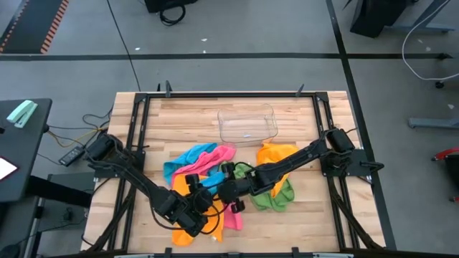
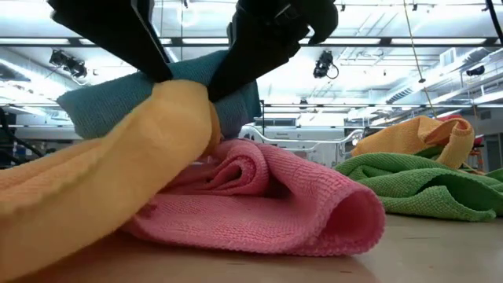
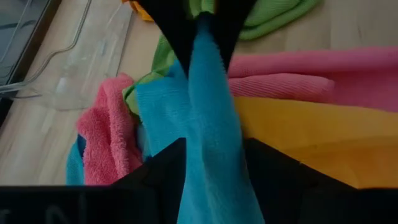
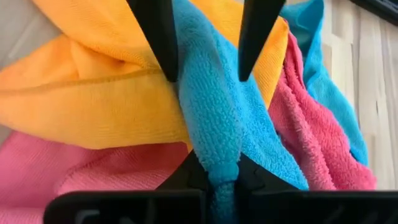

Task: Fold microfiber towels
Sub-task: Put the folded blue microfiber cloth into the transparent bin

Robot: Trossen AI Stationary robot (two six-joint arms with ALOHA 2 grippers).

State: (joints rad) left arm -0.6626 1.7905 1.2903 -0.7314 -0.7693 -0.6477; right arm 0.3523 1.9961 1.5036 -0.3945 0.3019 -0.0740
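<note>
A blue towel [image 1: 204, 180] is bunched between 2 grippers above the table's [image 1: 315, 222] front middle: the left gripper [image 1: 192, 188] is closing on one end, the right gripper [image 1: 224, 188] pinched tight on the other, over orange [image 1: 188, 233] and pink [image 1: 234, 213] towels.

A heap of towels [image 1: 215, 183] lies at the table's [image 1: 315, 222] middle and front. The tray [image 1: 247, 123] stands behind it, apart.

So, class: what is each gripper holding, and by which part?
Only the right gripper holds the blue towel, bunched into a strand: the right gripper pinches one end, the left gripper is closing on the other.
</note>
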